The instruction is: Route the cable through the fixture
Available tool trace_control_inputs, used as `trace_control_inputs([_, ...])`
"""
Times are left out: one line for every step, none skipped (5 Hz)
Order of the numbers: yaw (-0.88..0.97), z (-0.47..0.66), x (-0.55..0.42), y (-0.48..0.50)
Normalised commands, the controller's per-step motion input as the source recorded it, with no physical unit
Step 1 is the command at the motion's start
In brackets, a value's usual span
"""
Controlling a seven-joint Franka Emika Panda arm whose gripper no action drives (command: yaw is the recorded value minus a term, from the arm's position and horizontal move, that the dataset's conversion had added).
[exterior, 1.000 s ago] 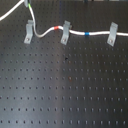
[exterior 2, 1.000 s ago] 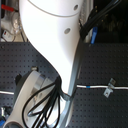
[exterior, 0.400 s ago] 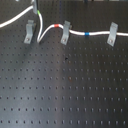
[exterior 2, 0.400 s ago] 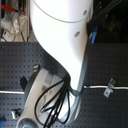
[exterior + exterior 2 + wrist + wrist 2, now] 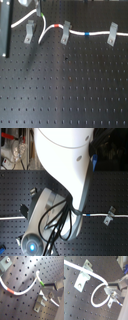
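Black perforated breadboard [image 5: 70, 90] fills the first exterior view, while the white arm housing [image 5: 62, 158] blocks most of the second exterior view. The cable [image 5: 75, 32] runs from the right-hand clip [image 5: 112, 34] through the middle clip [image 5: 65, 32]. It then sags in a slack loop before rising to the gripper [image 5: 39, 11]. A second ago that stretch arced more tautly, so slack has been gathered close to the fixture [image 5: 30, 31], the slanted left clip. In the first wrist view the fingers [image 5: 51, 284] are pinched narrowly on the cable at its green band [image 5: 42, 284], just beside the fixture. The cord does not look seated there yet, so threading probably remains.
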Motion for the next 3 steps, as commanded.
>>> trace_control_inputs([-0.61,0.15,-0.265,-0.278])
trace_control_inputs([-0.65,0.16,-0.340,-0.206])
trace_control_inputs([-0.64,0.15,-0.338,-0.238])
